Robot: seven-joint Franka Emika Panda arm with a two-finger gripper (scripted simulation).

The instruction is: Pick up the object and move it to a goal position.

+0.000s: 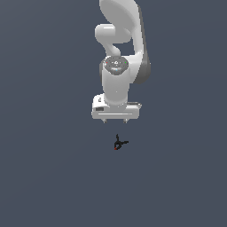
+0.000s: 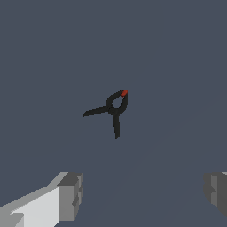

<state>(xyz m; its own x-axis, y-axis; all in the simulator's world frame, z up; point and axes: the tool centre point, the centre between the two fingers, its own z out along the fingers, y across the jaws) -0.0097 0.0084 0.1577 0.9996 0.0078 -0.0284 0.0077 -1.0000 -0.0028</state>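
The object [image 1: 118, 144] is a tiny black clamp-like item with two thin prongs and a small red tip, lying on the dark grey floor. In the wrist view the object [image 2: 113, 109] lies flat with its prongs spread. My white gripper [image 1: 115, 119] hangs above the floor, apart from the object, which shows just below it in the exterior view. The fingers [image 2: 71, 195] stand wide apart with nothing between them. The gripper is open and empty.
The white arm [image 1: 119, 48] rises behind the gripper toward the top of the exterior view. A plain dark grey floor [image 1: 53, 168] surrounds the object on all sides.
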